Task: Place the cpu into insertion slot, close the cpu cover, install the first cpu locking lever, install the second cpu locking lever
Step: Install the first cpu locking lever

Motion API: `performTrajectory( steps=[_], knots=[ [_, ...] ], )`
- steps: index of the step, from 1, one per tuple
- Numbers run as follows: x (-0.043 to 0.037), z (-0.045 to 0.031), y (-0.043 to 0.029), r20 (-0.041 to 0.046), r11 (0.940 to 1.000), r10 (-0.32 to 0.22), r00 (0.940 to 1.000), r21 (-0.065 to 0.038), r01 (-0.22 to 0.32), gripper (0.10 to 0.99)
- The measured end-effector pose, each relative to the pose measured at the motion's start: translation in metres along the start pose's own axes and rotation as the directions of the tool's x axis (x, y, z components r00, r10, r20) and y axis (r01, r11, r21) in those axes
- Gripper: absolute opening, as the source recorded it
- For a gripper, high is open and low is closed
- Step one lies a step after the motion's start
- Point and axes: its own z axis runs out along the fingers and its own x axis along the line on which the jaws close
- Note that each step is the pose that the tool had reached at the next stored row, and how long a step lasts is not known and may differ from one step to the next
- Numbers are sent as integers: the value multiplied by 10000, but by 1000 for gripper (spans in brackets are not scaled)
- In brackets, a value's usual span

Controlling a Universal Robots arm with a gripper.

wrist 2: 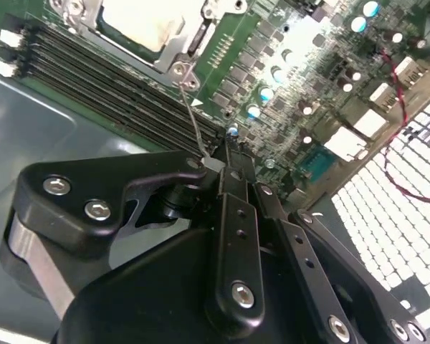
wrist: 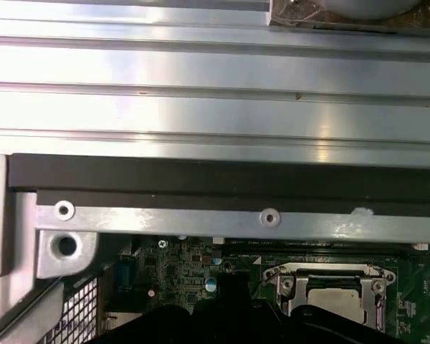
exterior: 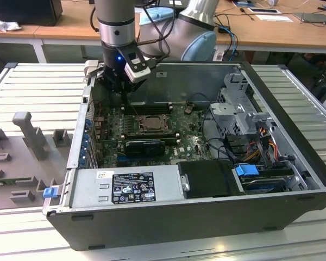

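The cpu (wrist 2: 140, 25) lies in its socket on the motherboard, its pale metal top showing through the square opening of the cpu cover (wrist 2: 178, 51), which lies flat over it. The cpu (wrist: 335, 295) and the cover's frame (wrist: 330, 271) also appear in the first wrist view, and the socket (exterior: 149, 124) sits mid-board in the exterior view. A thin wire locking lever (wrist 2: 193, 115) rises from a corner of the socket into my gripper (wrist 2: 216, 161), whose fingers are shut on its free end. In the exterior view the gripper (exterior: 124, 106) hangs just behind the socket's left corner.
Memory slots (wrist 2: 93, 79) run alongside the socket. A black card (exterior: 145, 145) lies in front of it, with the power supply (exterior: 125, 187) nearer still. The case's back wall (wrist: 201, 183) stands close behind the gripper. Drive cage (exterior: 244, 109) and cables fill the exterior view's right.
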Motion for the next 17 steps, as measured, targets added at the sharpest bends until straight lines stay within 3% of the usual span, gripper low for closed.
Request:
performTrajectory(
  steps=[3,7,15,17],
  knots=[
    [-119,3,-1,-12,10000,0,10000,-1,0,106],
    [-339,8,-5,-42,10000,2,10000,-2,-2,106],
    [-635,26,-14,-80,10000,5,10000,-13,-5,106],
    [-646,34,-15,-77,9998,7,10000,-207,-8,106]
  ],
)
